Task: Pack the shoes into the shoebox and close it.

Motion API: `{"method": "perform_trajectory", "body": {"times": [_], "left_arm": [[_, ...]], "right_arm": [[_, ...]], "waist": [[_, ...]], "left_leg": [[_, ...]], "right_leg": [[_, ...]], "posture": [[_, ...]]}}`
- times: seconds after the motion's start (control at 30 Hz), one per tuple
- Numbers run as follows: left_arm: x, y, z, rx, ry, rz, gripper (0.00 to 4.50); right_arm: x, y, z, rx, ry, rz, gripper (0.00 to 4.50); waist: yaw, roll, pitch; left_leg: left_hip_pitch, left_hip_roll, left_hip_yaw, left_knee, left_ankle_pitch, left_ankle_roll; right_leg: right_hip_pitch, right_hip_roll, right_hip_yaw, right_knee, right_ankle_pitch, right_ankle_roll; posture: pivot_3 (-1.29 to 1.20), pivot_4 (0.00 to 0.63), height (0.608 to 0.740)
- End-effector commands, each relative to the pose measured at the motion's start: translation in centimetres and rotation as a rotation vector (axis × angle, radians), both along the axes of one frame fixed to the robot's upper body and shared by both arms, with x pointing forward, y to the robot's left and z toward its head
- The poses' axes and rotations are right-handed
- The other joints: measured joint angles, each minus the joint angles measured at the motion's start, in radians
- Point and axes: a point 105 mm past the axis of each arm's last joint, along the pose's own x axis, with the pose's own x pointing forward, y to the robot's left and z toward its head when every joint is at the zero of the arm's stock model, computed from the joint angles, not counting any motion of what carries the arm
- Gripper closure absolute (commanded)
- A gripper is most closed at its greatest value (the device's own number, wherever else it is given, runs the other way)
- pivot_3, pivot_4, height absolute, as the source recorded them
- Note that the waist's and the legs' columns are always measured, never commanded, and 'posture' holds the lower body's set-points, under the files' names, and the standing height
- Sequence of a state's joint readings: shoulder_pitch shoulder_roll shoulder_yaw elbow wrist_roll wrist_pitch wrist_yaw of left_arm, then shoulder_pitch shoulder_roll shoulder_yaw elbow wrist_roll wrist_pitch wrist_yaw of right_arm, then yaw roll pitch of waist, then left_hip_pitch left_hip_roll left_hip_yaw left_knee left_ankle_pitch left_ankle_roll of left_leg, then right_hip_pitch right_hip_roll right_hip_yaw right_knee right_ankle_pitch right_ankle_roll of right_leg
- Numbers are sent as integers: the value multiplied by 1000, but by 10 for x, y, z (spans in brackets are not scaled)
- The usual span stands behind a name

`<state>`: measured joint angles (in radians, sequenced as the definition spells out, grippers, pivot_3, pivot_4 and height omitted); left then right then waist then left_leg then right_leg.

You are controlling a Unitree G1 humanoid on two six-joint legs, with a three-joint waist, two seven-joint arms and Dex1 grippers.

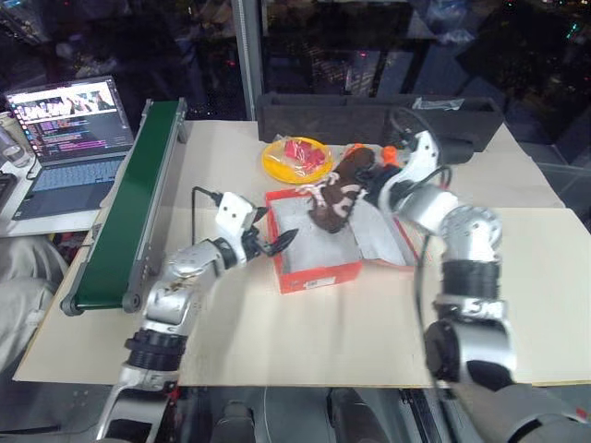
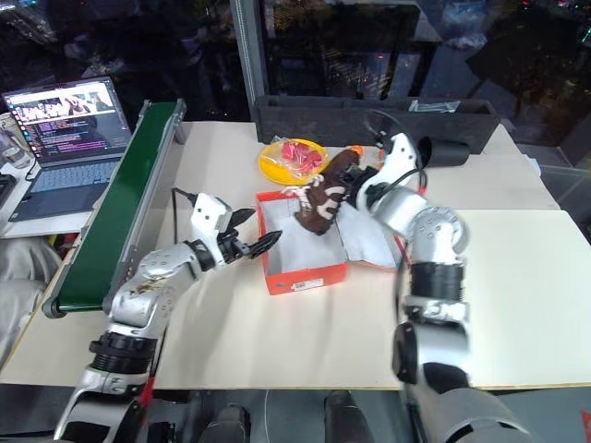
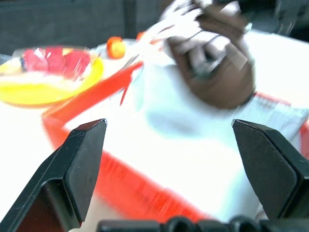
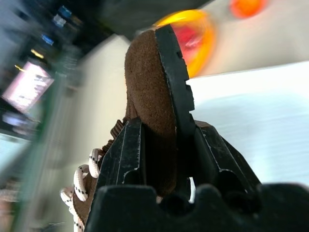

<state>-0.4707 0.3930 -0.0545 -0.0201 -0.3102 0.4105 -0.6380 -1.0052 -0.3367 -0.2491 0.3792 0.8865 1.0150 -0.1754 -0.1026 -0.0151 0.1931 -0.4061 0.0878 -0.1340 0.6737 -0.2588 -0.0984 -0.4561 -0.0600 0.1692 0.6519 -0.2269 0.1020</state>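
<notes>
Nearest the camera, the left pincer (image 1: 270,242) hangs with its black fingers spread wide, empty, just beside the near-left corner of the shoebox (image 1: 319,275). That box is red-orange outside and white inside, standing open on the table (image 1: 277,341) with a white label on its near wall. Above its far side, the right pincer (image 4: 161,145) pinches a dark brown suede shoe (image 1: 337,194) by its sole and side; off-white laces dangle. Beyond lies a yellow plate (image 1: 277,166) with red pieces.
</notes>
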Motion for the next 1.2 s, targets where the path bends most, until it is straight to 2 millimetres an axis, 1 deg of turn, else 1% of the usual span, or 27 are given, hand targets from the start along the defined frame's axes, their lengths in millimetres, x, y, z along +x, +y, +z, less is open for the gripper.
{"method": "perform_trajectory", "body": {"times": [0.03,0.1,0.23,0.37,0.53,0.63,0.73,0.83,0.9,0.93,0.97,1.0,1.03,1.1,1.13,1.2], "left_arm": [[-13,-8,5,41,-55,-102,35],[-18,-10,2,52,-54,-135,35],[-25,-15,-2,56,-50,-158,35],[-30,-19,-4,62,-53,-172,35],[-35,-20,-5,52,-53,-161,35],[-35,-20,-4,42,-58,-148,35],[-36,-20,-2,32,-63,-137,35],[-36,-20,-1,30,-65,-131,35],[-36,-19,-1,30,-64,-127,0],[-35,-19,-1,30,-64,-125,0],[-34,-18,-1,31,-63,-123,0],[-34,-18,-1,31,-64,-122,0],[-34,-19,-1,31,-64,-123,0],[-33,-19,-1,31,-65,-124,0],[-33,-19,-1,30,-64,-123,0],[-31,-19,-2,32,-63,-120,0]], "right_arm": [[0,18,-6,-142,60,160,3174],[1,20,-10,-223,75,206,3174],[3,26,-22,-314,107,281,3174],[5,24,-38,-421,138,330,3174],[1,27,-68,-515,226,411,3174],[1,25,-85,-540,263,415,3174],[3,23,-91,-561,269,403,3174],[4,23,-92,-554,266,401,3174],[7,21,-90,-533,253,374,2591],[8,21,-88,-526,245,363,2380],[11,19,-85,-524,234,342,2047],[14,18,-81,-532,216,319,1791],[17,17,-74,-536,193,293,1363],[21,17,-64,-528,163,269,714],[24,19,-53,-512,131,253,440],[25,22,-35,-491,76,244,440]], "waist": [[-7,0,0],[-10,0,0],[-16,0,0],[-15,0,0],[-16,0,0],[-19,0,0],[-20,-1,0],[-20,-1,-1],[-20,-1,-1],[-20,-2,-1],[-20,-2,-1],[-21,-2,-1],[-21,-2,-1],[-21,-2,-1],[-21,-2,-1],[-19,-2,-1]], "left_leg": [[1,0,0,-2,1,2],[2,0,0,-5,2,4],[2,0,0,-6,4,5],[4,0,0,-6,4,4],[2,-1,0,-6,5,4],[2,-1,0,-7,5,4],[5,-1,0,-6,5,3],[7,-1,0,-7,6,2],[8,-1,0,-6,6,1],[8,-1,0,-6,7,0],[8,-1,0,-6,7,0],[8,-1,0,-6,7,0],[8,-1,0,-6,8,0],[8,-1,0,-6,8,1],[8,-1,0,-6,8,1],[7,-1,0,-6,8,1]], "right_leg": [[0,0,0,1,-1,-1],[0,0,0,1,-1,-1],[-1,0,0,3,-1,-1],[0,0,0,4,-1,-1],[-2,-1,0,4,-1,-2],[-2,-1,0,4,-1,-2],[0,-1,0,5,0,-2],[2,0,0,7,-1,-2],[2,0,0,8,-1,-1],[2,0,0,9,-2,0],[2,0,0,10,-2,0],[2,0,0,10,-2,0],[2,0,0,11,-2,0],[2,0,0,11,-2,0],[2,0,0,11,-2,0],[1,0,0,11,-1,-1]], "posture": [[0,150,671],[0,150,671],[0,150,671],[0,150,671],[0,150,671],[0,150,671],[0,150,671],[0,150,671],[0,150,671],[0,150,671],[0,150,671],[0,150,671],[0,150,671],[0,150,671],[0,150,671],[0,150,671]]}}
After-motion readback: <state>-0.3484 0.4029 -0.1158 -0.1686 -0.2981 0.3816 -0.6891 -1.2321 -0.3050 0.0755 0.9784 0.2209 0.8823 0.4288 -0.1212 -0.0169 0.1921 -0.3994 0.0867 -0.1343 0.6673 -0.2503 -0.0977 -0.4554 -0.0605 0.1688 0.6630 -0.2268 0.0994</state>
